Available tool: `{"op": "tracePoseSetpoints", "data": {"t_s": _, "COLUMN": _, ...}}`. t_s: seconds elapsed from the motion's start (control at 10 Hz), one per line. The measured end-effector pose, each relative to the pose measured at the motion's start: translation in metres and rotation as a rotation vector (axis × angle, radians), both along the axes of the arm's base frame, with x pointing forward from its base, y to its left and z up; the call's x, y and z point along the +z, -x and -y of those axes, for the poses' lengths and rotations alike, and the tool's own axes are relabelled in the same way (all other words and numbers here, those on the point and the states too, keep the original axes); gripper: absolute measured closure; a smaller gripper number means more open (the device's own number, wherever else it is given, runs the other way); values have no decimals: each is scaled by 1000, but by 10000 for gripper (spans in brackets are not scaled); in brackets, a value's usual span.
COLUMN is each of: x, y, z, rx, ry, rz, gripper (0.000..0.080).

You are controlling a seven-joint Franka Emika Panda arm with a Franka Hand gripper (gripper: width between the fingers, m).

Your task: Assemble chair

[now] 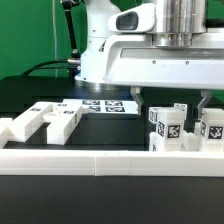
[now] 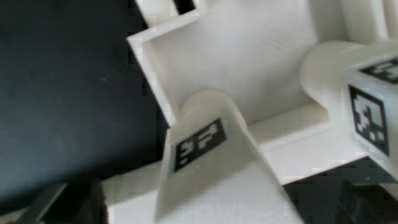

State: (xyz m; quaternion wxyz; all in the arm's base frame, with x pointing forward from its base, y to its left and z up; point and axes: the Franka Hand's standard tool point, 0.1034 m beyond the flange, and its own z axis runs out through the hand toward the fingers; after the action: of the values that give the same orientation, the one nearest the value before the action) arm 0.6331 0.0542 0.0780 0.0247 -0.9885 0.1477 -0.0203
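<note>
Gripper [image 1: 172,108] hangs at the exterior view's right. Its jaws are spread wide with nothing clamped, one on each side of a tagged post [image 1: 166,124]. Reads as a straddle lined up for a grasp. A second tagged piece [image 1: 212,128] stands just beside it, nearer the frame edge. Both are upright behind the rail [image 1: 100,158], probably butted there for bracing. Other chair parts [image 1: 42,120] lie at lower left, well apart. Marker board [image 1: 105,104] is mid-frame, behind.

White arm [image 1: 100,45] overhead, pincer [image 1: 172,102] pointing down, fingers [image 1: 139,101] spread wide
</note>
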Motion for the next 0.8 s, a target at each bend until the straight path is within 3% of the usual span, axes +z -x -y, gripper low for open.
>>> {"op": "tracePoseSetpoints", "data": {"t_s": 0.5, "x": -1, "y": 0, "z": 5, "rx": 292, "ry": 29, "rz": 9, "gripper": 151}}
{"op": "tracePoseSetpoints", "data": {"t_s": 0.6, "x": -1, "y": 0, "z": 5, "rx": 293, "ry": 30, "rz": 8, "gripper": 286}}
{"op": "tracePoseSetpoints", "data": {"t_s": 0.7, "x": -1, "y": 0, "z": 5, "rx": 272, "ry": 29, "rz": 7, "gripper": 286}}
{"op": "tracePoseSetpoints", "data": {"t_s": 0.8, "x": -1, "y": 0, "z": 5, "rx": 261, "ry": 28, "rz": 7, "gripper": 424}}
